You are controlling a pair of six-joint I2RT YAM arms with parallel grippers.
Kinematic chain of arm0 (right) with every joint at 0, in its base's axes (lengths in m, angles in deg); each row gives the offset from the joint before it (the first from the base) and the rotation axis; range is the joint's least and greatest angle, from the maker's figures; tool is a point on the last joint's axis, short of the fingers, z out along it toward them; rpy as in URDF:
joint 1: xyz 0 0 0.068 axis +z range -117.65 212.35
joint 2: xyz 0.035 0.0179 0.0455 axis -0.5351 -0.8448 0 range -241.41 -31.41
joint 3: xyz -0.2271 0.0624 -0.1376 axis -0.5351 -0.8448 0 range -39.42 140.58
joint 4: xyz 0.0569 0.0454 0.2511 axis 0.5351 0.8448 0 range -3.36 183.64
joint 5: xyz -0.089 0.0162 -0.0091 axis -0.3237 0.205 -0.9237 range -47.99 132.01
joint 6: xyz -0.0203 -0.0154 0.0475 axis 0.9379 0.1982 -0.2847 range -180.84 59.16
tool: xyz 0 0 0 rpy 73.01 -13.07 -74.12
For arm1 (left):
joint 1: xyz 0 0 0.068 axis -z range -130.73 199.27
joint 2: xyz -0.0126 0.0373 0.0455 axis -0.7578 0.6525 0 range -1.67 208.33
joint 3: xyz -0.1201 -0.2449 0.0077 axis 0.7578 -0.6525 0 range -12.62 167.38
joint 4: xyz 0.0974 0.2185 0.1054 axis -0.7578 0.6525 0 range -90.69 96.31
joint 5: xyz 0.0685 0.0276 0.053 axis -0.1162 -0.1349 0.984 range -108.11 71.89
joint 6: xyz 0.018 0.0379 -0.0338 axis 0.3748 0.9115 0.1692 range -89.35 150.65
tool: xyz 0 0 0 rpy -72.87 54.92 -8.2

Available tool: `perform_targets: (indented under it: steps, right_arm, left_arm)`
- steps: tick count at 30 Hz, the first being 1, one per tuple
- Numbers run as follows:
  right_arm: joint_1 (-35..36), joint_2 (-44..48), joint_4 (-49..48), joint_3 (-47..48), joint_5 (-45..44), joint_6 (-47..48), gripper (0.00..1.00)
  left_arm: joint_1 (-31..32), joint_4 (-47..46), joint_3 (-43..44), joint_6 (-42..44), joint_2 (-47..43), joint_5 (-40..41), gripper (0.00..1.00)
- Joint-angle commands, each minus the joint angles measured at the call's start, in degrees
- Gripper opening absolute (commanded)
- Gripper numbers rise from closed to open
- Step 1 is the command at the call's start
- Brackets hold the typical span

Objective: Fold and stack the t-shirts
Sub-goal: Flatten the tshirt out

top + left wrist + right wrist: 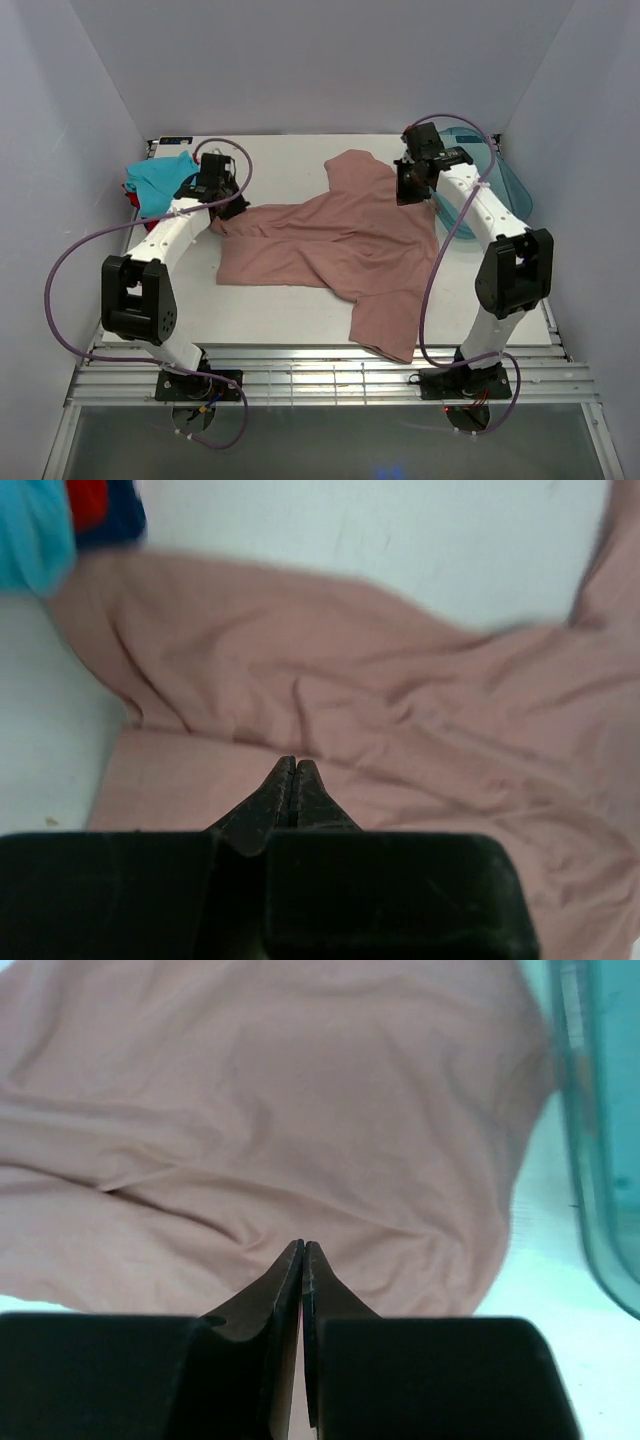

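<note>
The big dusty-pink shirt (330,240) lay spread and rumpled across the middle of the white table (270,310). One part ran toward the far side and another trailed down to the near edge, where its end lapped just over the rim. At the far left corner sat a small pile of other shirts. A teal shirt (160,180) was on top, with a red shirt (88,500) and a dark-blue shirt (115,520) showing beneath it, and the pile lay just beside the pink shirt's left end. The left gripper (295,765) was over the left part of the pink shirt. Its jaws were shut tip to tip, and its own camera showed no cloth between them. Wrinkled pink fabric filled most of that view, with bare table beyond it. The right gripper (303,1247) was at the far right of the pink shirt, near its rounded edge. Its jaws were likewise pressed together, and no fold was visibly caught in them. I could not tell whether either set of tips touched the fabric below. A see-through blue-green tray (510,185) stood at the far right of the table, just beside the right arm. In the right wrist view its wall ran close alongside the shirt's edge, with a strip of table between them.
</note>
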Motion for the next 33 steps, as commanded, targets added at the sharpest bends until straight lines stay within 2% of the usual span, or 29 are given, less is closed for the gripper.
perform_targets:
  steps: [1, 5, 15, 25, 33]
  right_arm:
    - [2.2, -4.2, 1.0, 1.0, 3.4, -0.4, 0.08]
    - [5.4, -8.3, 2.1, 5.0, 5.6, -1.3, 0.08]
    - [10.2, -14.4, 2.6, 9.2, 8.7, -2.9, 0.08]
    - [13.4, -27.5, 5.5, 24.0, 17.8, -4.5, 0.08]
    - [15.7, -35.3, -1.7, 29.1, 26.2, -7.6, 0.08]
  left_arm:
    - [3.9, 6.3, -5.7, -3.3, 0.6, -2.3, 0.00]
    - [8.1, 7.4, -9.1, -7.5, -0.7, 0.0, 0.00]
    - [8.8, 7.9, -14.5, -9.3, -0.3, 2.3, 0.00]
    - [11.4, 8.2, -20.3, -12.9, -1.3, 3.4, 0.00]
    - [14.9, 10.0, -25.1, -16.9, -4.8, 4.3, 0.00]
